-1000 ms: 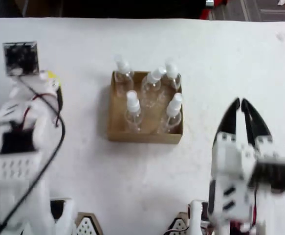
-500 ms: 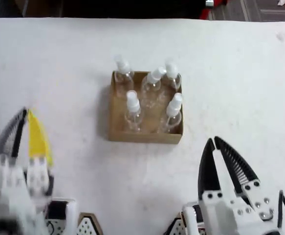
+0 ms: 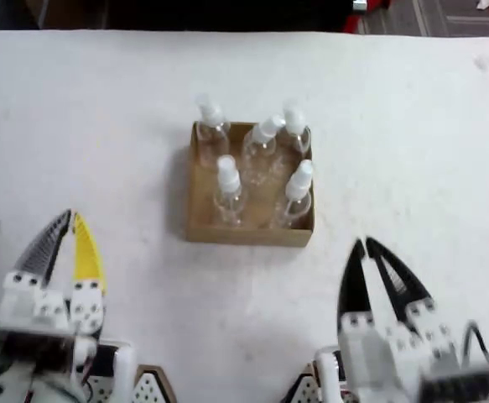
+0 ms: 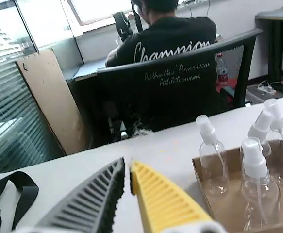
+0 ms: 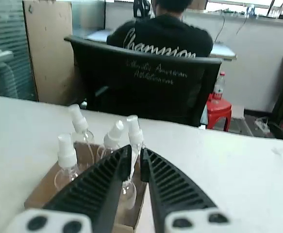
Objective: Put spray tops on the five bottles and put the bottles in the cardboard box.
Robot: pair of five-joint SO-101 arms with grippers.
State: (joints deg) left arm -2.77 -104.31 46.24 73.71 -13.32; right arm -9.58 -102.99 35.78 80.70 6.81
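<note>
White tabletop (image 3: 412, 109) carries the cardboard box (image 3: 248, 233) at about its middle, and all five bottles (image 3: 227, 197) stand inside it, each already wearing a white spray top (image 3: 226, 172). Four stand roughly upright at the box's corners; the one at the middle of the back wall leans toward its neighbour.

Both arms sit back at the near edge, well apart from the box. The left gripper (image 3: 70, 217), with one grey and one yellow finger, is near the near-left corner, its jaws drawn together on nothing. The right gripper (image 3: 364, 243), black-fingered, is toward the near-right corner, slightly open and empty.

By the look of things the task is finished. The bottles appear to be empty clear plastic: light, smooth-walled, slightly yielding and easy to tip. If the leaning one needed righting, the round body just under the shoulder looks the safest hold, since a spray top could pull loose.
</note>
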